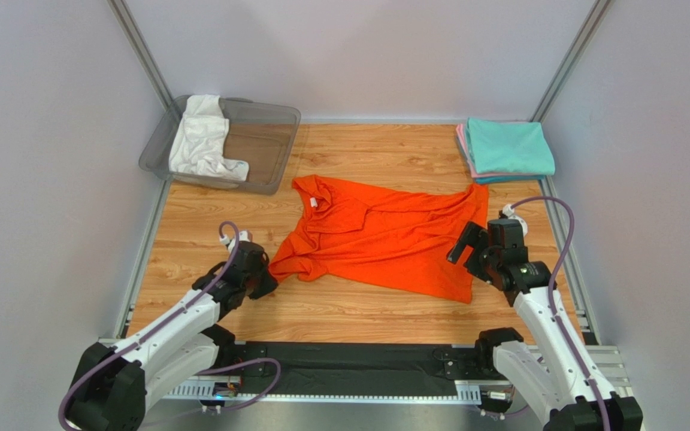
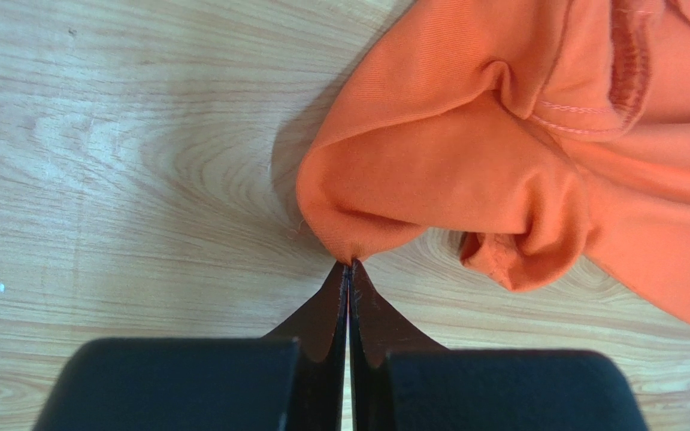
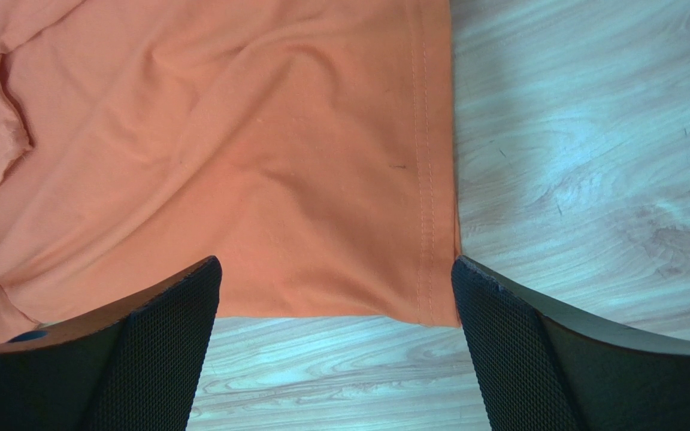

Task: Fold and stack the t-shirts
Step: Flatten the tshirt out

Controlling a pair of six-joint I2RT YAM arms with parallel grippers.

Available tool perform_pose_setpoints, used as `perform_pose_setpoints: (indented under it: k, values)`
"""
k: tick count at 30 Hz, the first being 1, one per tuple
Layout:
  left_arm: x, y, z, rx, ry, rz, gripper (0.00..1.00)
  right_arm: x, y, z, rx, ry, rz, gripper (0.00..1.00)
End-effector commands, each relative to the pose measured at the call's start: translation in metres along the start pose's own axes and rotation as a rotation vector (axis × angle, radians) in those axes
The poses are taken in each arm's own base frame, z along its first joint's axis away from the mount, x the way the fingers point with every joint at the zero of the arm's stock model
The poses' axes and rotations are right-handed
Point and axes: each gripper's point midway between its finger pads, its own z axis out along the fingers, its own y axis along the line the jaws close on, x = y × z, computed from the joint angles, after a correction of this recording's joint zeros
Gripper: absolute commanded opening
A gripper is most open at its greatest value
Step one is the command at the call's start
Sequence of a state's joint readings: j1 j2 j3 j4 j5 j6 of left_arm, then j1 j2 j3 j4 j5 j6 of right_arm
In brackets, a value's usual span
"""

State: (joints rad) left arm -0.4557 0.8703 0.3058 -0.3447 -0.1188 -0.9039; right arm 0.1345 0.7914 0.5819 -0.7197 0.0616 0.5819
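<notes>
Currently, the orange t-shirt (image 1: 385,235) lies spread and unfolded at the centre of the counter (image 1: 367,310). Its collar points toward the far left and its hem toward the right. The cloth is wrinkled, and the near-left sleeve is bunched into folds.

The left pincer (image 2: 350,269) is clenched on the tip of that bunched sleeve. In the left wrist view both fingers (image 2: 322,314) meet with no gap, and a point of orange cloth is nipped at their tips. The rest of the sleeve lies on the counter just beyond the fingers.

The right pincer (image 3: 335,269) is released, with its jaws spread wide. In the right wrist view the two fingers stand on either side of the near-right hem corner. The stitched hem edge runs just inside the right-hand finger, and neither finger is seen to touch the cloth. In the top view this pincer is at the right edge of the shirt.

A clear grey bin (image 1: 272,135) stands at the far-left corner of the counter. It holds a crumpled white t-shirt (image 1: 200,139) against its left wall.

At the far-right corner, a folded teal t-shirt (image 1: 509,148) rests on top of a folded pink t-shirt (image 1: 461,148), of which only the edges show.
</notes>
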Motion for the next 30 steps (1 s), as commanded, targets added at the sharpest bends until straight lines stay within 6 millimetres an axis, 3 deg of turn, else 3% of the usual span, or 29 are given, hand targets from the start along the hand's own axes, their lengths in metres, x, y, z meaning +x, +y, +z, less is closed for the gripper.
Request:
perform_pose_setpoints:
  k: [1, 10, 17, 20, 30]
  values:
    - [-0.006, -0.001, -0.004, 0.023, -0.037, 0.034, 0.0, 0.0, 0.0, -0.002, 0.008, -0.005, 0.057, 1.0]
    - [-0.024, -0.019, -0.034, 0.15, -0.139, 0.03, 0.0, -0.003, -0.002, -0.01, 0.009, -0.034, 0.057, 1.0]
    - [-0.033, -0.031, -0.051, 0.23, -0.186, 0.005, 0.0, 0.007, -0.009, -0.019, 0.044, -0.002, 0.138, 1.0]
    - [-0.035, -0.034, -0.053, 0.241, -0.189, 0.006, 0.0, 0.013, -0.006, -0.02, 0.02, 0.008, 0.187, 1.0]
    - [-0.03, -0.038, -0.045, 0.251, -0.16, 0.019, 0.0, 0.051, -0.032, -0.001, 0.132, 0.1, 0.28, 0.96]
